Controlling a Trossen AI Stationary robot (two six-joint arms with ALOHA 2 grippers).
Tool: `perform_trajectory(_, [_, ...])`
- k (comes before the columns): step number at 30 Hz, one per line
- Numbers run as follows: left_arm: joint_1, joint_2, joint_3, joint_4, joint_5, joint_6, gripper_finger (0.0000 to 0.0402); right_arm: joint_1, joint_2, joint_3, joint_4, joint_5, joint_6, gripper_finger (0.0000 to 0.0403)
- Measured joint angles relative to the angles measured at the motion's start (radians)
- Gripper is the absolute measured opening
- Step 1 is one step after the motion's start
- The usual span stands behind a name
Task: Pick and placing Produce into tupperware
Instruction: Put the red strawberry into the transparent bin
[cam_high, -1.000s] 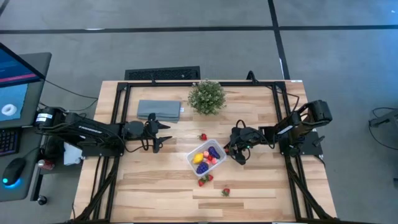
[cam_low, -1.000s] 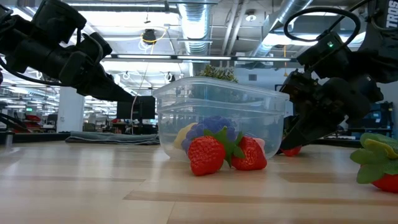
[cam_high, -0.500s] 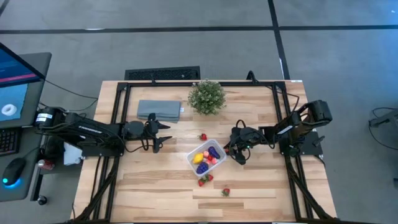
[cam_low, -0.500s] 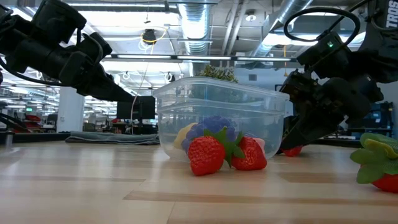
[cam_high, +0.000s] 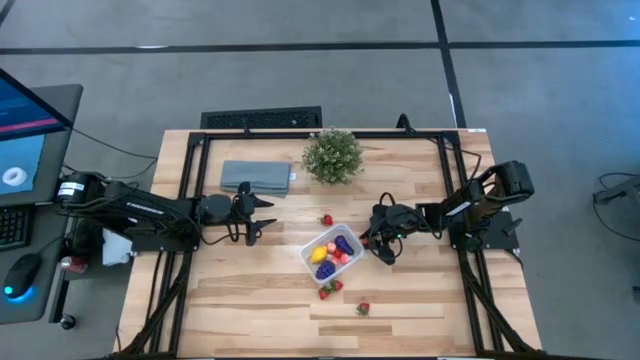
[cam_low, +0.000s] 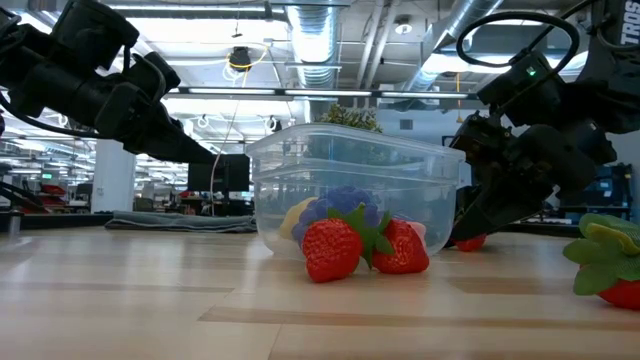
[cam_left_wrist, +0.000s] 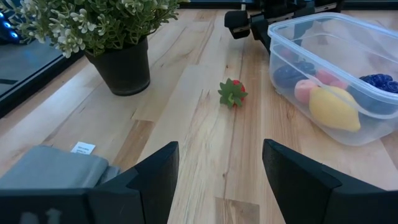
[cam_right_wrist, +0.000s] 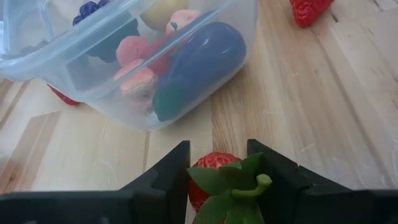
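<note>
Nothing much shifts since a second ago. One strawberry (cam_right_wrist: 214, 177) sits pinched in the right pincer (cam_right_wrist: 217, 171) beside the tupperware (cam_high: 331, 251) mid-surface; lift straight, clear the rim, then drop. Left pincer (cam_left_wrist: 217, 171) waits open, empty, near the cloth (cam_high: 256, 177).

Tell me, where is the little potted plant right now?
In the high view the potted plant stands near the table's far edge, right of the folded grey cloth and beyond the clear box.

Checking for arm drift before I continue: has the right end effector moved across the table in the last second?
No. In the high view the right end effector sits at the same spot beside the clear rectangular plastic tupperware, same gap as before.
</note>
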Motion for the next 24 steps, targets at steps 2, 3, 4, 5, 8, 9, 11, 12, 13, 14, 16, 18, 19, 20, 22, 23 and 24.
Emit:
perform_trajectory(2, [0.000, 0.000, 0.000, 0.000, 0.000, 0.000, 0.0224, 0.000, 0.000, 0.000, 0.000, 0.000, 0.000, 0.0169])
perform_trajectory(3, [0.000, 0.000, 0.000, 0.000, 0.000, 0.000, 0.0224, 0.000, 0.000, 0.000, 0.000, 0.000, 0.000, 0.0171])
perform_trajectory(4, [0.000, 0.000, 0.000, 0.000, 0.000, 0.000, 0.0224, 0.000, 0.000, 0.000, 0.000, 0.000, 0.000, 0.0172])
perform_trajectory(5, [0.000, 0.000, 0.000, 0.000, 0.000, 0.000, 0.0224, 0.000, 0.000, 0.000, 0.000, 0.000, 0.000, 0.0173])
perform_trajectory(8, [0.000, 0.000, 0.000, 0.000, 0.000, 0.000, 0.0224, 0.000, 0.000, 0.000, 0.000, 0.000, 0.000, 0.0172])
perform_trajectory(9, [0.000, 0.000, 0.000, 0.000, 0.000, 0.000, 0.0224, 0.000, 0.000, 0.000, 0.000, 0.000, 0.000, 0.0171])
perform_trajectory(11, [0.000, 0.000, 0.000, 0.000, 0.000, 0.000, 0.0224, 0.000, 0.000, 0.000, 0.000, 0.000, -0.001, 0.0167])
perform_trajectory(12, [0.000, 0.000, 0.000, 0.000, 0.000, 0.000, 0.0224, 0.000, 0.000, 0.000, 0.000, 0.000, -0.001, 0.0166])
perform_trajectory(13, [0.000, 0.000, 0.000, 0.000, 0.000, 0.000, 0.0224, 0.000, 0.000, 0.000, 0.000, 0.000, -0.001, 0.0166])
perform_trajectory(14, [0.000, 0.000, 0.000, 0.000, 0.000, 0.000, 0.0224, 0.000, 0.000, 0.000, 0.000, 0.000, -0.001, 0.0166])
perform_trajectory(16, [0.000, 0.000, 0.000, 0.000, 0.000, 0.000, 0.0224, 0.000, 0.000, 0.000, 0.000, 0.000, -0.001, 0.0168])
perform_trajectory(18, [0.000, 0.000, 0.000, 0.000, 0.000, 0.000, 0.0224, 0.000, 0.000, 0.000, 0.000, 0.000, -0.002, 0.0172])
perform_trajectory(19, [0.000, 0.000, 0.000, 0.000, 0.000, 0.000, 0.0224, 0.000, 0.000, 0.000, 0.000, 0.000, -0.002, 0.0173])
perform_trajectory(20, [0.000, 0.000, 0.000, 0.000, 0.000, 0.000, 0.0224, 0.000, 0.000, 0.000, 0.000, 0.000, -0.002, 0.0173])
perform_trajectory(22, [0.000, 0.000, 0.000, 0.000, 0.000, 0.000, 0.0224, 0.000, 0.000, 0.000, 0.000, 0.000, -0.002, 0.0171])
perform_trajectory(23, [0.000, 0.000, 0.000, 0.000, 0.000, 0.000, 0.0224, 0.000, 0.000, 0.000, 0.000, 0.000, -0.002, 0.0169])
perform_trajectory(24, [0.000, 0.000, 0.000, 0.000, 0.000, 0.000, 0.0224, 0.000, 0.000, 0.000, 0.000, 0.000, -0.002, 0.0167])
